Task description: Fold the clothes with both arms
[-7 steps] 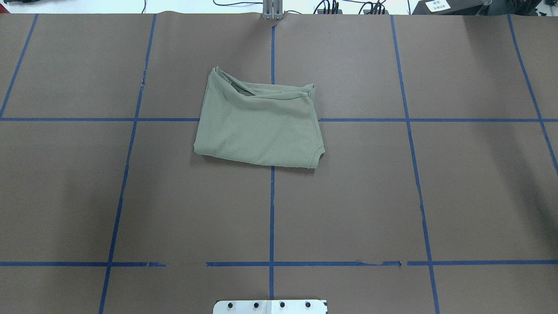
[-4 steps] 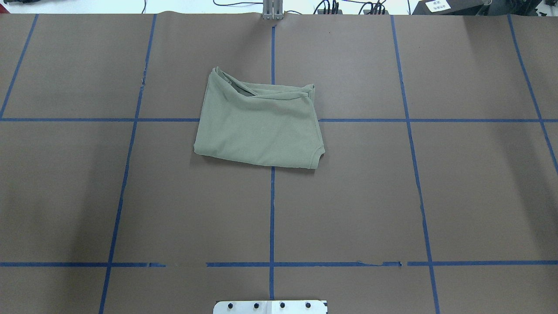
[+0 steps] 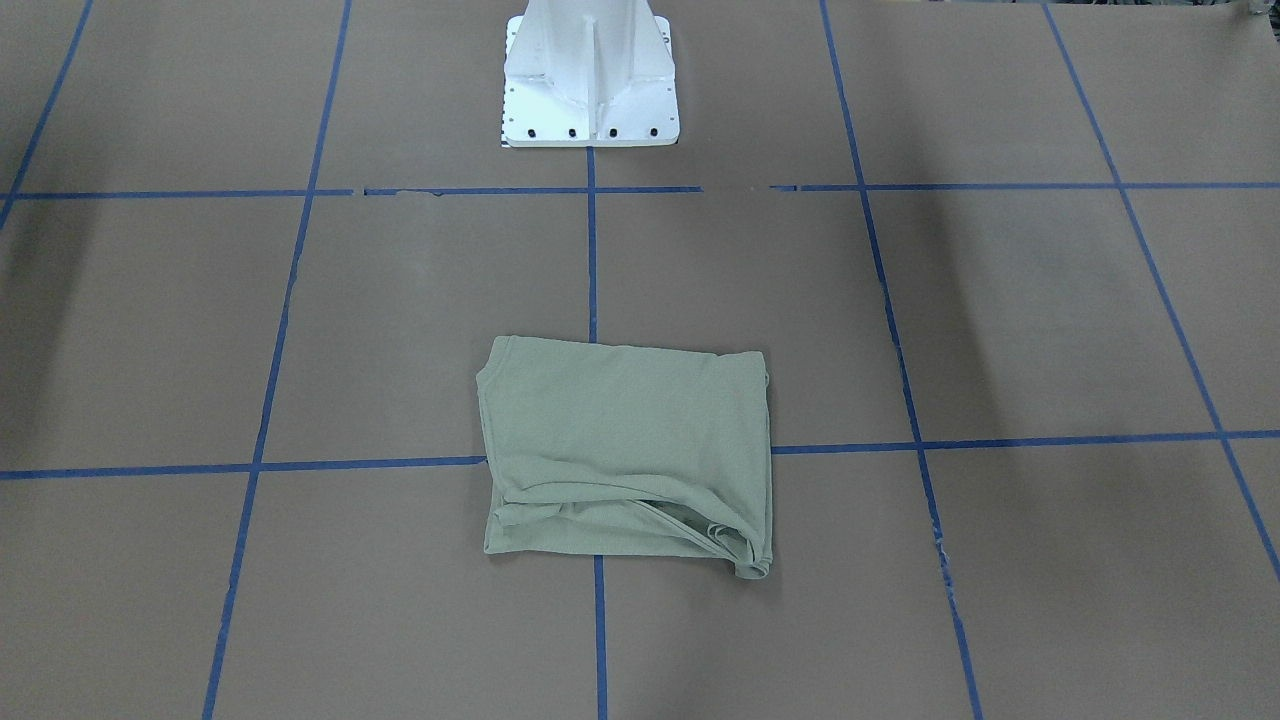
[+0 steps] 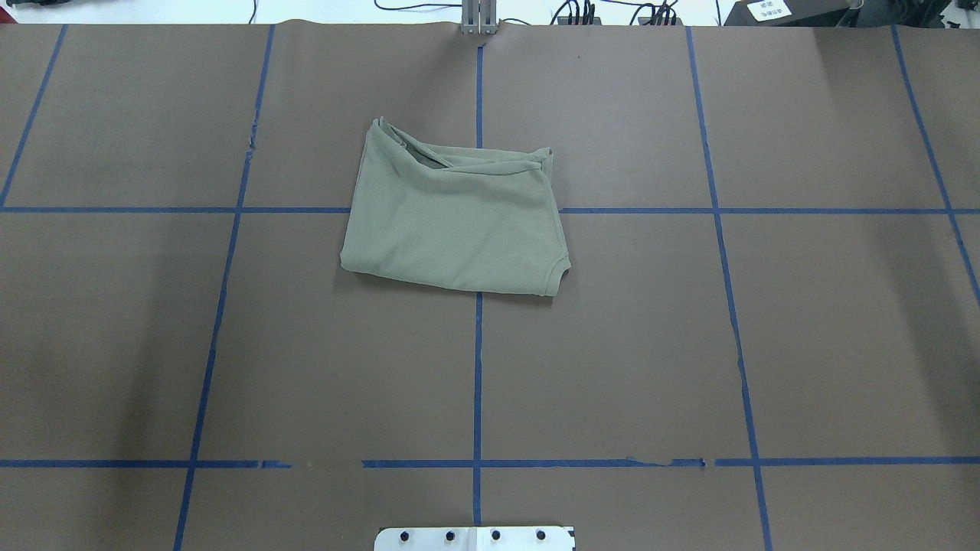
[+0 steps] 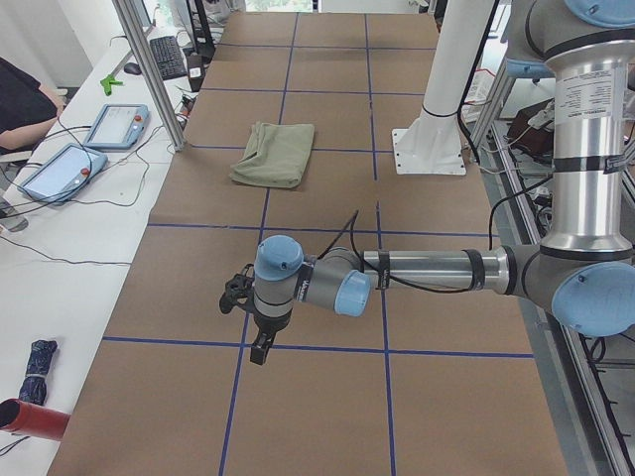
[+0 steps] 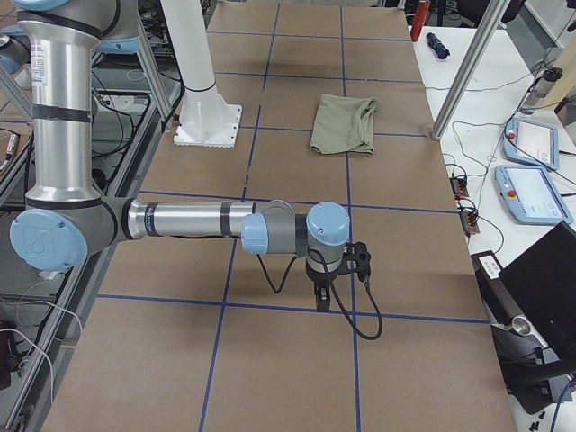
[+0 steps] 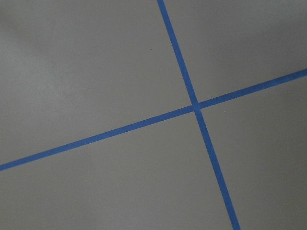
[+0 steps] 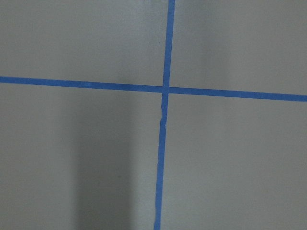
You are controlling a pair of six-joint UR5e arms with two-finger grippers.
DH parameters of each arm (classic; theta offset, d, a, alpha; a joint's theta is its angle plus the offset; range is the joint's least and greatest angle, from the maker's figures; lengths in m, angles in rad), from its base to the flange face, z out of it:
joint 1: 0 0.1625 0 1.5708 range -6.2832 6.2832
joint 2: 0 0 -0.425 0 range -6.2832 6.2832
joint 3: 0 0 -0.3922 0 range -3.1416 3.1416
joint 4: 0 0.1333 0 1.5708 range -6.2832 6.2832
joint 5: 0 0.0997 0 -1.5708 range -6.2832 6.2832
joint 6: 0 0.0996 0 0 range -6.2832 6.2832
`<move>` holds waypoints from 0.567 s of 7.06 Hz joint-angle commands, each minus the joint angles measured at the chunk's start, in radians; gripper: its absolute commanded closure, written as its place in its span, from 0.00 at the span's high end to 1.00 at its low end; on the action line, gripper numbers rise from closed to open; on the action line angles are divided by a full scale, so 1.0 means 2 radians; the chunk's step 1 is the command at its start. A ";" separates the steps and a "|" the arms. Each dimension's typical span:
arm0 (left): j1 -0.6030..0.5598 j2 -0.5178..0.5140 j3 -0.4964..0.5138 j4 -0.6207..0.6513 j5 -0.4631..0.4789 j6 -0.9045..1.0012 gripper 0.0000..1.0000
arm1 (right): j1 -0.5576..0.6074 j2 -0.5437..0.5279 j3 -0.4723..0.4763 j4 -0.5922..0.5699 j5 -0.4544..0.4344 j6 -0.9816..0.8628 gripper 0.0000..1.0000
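Shirt: we see one sage-green knit shirt, folded into a rough rectangle and lying flat, its loose layered edges on the side away from the white pedestal.
Shirt's place: straight out in front of the pedestal, apart from it.
Left arm: grey with light-blue caps, forearm level, well off to the pedestal's left.
Right arm: the same, off to the pedestal's right.
Left gripper, right gripper: black, pointing down; we cannot tell how the jaws stand.

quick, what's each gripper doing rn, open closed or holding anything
Left gripper: cannot tell open or shut; over the table, away from the shirt.
Right gripper: cannot tell; also over the table, away from the shirt.
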 commanded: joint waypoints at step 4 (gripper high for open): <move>-0.003 -0.003 -0.005 0.047 -0.061 0.002 1.00 | 0.000 0.001 0.000 0.002 0.028 0.028 1.00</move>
